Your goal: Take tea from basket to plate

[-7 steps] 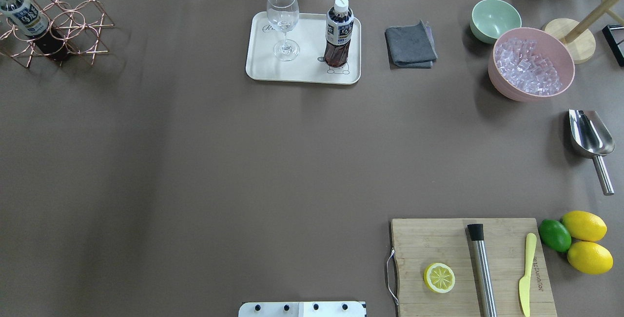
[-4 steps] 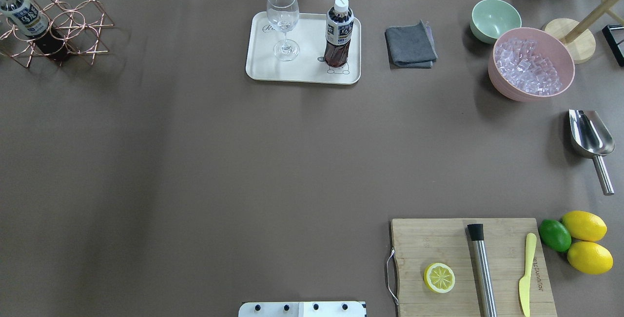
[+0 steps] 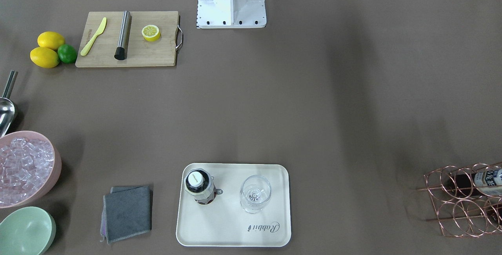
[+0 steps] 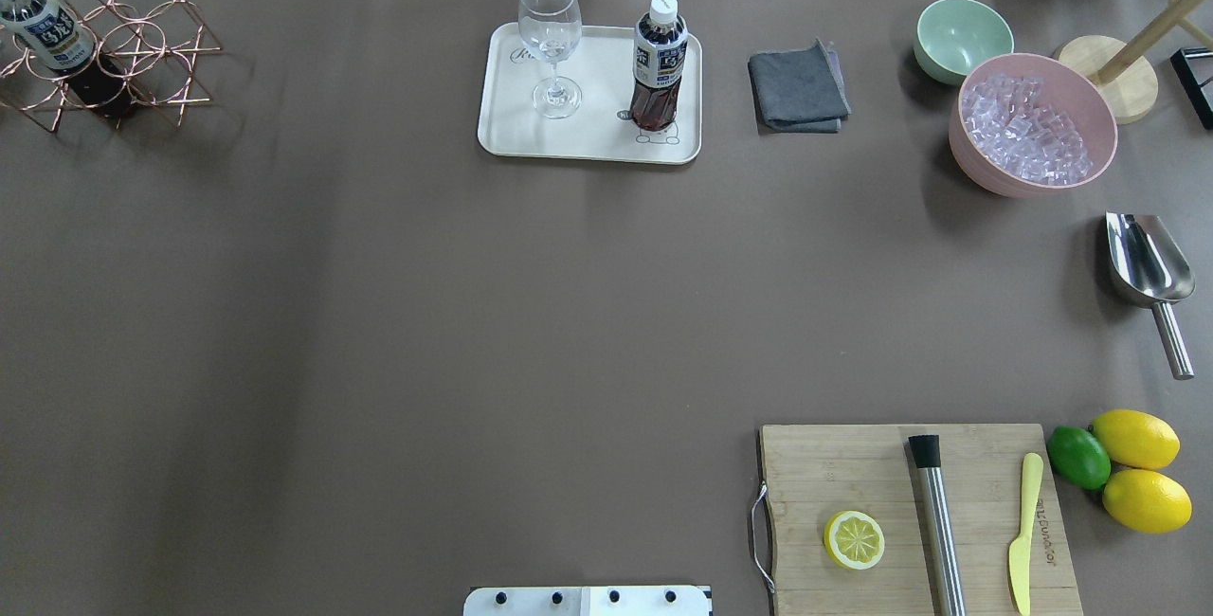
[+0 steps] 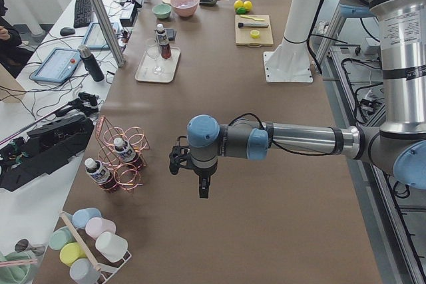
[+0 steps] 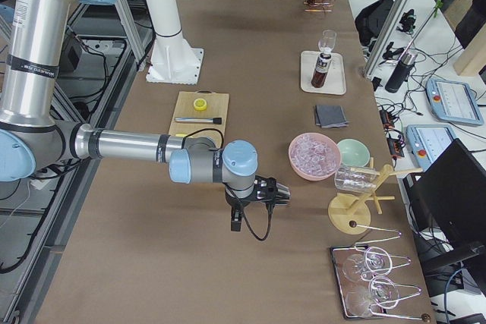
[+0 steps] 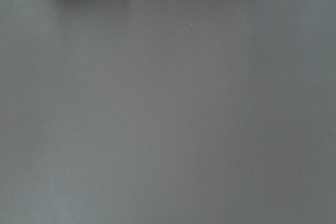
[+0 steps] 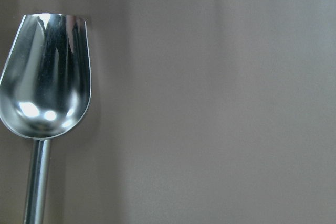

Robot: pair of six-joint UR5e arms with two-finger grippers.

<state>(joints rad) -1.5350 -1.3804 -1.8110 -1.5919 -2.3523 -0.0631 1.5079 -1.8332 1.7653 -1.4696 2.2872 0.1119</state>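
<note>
Tea bottle [image 4: 660,62] stands upright on the plate [image 4: 502,137], so it looks done. A second bottle [image 4: 43,28] sits in the basket [image 4: 142,57]. Left gripper [image 5: 174,161] and right gripper [image 6: 282,193] hold nothing I can see; how wide they're spread, can't tell.

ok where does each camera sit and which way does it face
Front-facing: across the table, looking down; robot base at top.
Overhead: behind and above that base, looking forward.
Exterior left: table's end; left arm near.
Exterior right: opposite end; right arm near.
Left wrist: bare table.
Right wrist: scoop.
First two share the tea on the plate.
</note>
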